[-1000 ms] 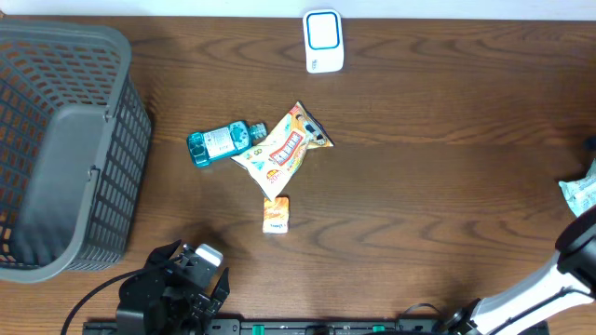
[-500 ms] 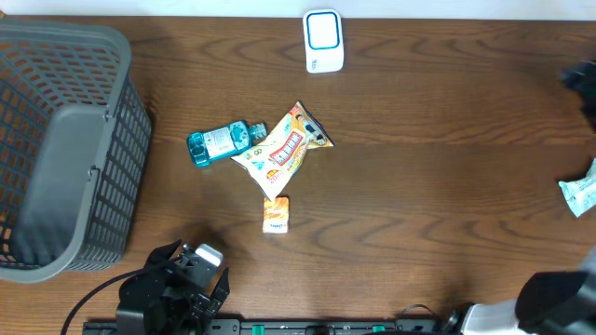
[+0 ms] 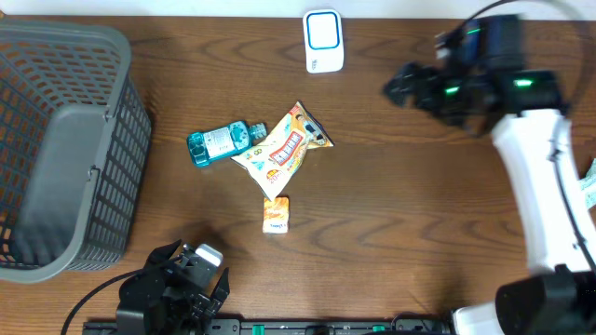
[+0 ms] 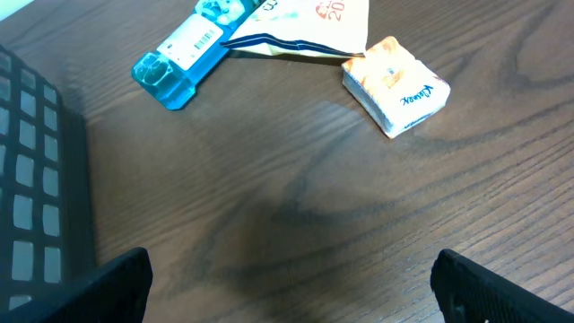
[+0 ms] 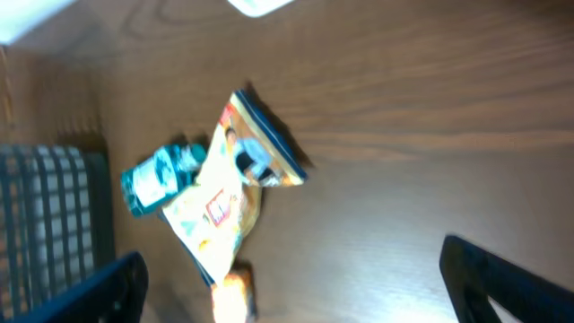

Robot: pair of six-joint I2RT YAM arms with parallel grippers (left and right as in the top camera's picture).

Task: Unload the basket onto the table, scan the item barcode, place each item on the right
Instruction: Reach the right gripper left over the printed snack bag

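Observation:
Three items lie mid-table: a teal bottle (image 3: pixel 223 141) with a white label, a yellow-orange snack bag (image 3: pixel 284 149) leaning over its cap end, and a small orange packet (image 3: pixel 276 215) just below. The white scanner (image 3: pixel 323 41) stands at the far edge. My right gripper (image 3: pixel 399 86) hangs open above the table right of the scanner, empty; its wrist view shows the snack bag (image 5: pixel 229 179), the bottle (image 5: pixel 157 175) and the packet (image 5: pixel 233 292) blurred ahead. My left gripper (image 3: pixel 209 279) rests open at the near left, empty, with the packet (image 4: pixel 395 85) and the bottle (image 4: pixel 184 49) ahead of it.
A grey mesh basket (image 3: pixel 60 149) fills the left side, its wall also at the left of the left wrist view (image 4: pixel 36 179). A pale green packet (image 3: pixel 582 191) lies at the right edge, beside the white right arm (image 3: pixel 545 177).
The right arm has swung in from the right edge to above the table's far right, and its jaws have widened. The left arm and the items have not moved.

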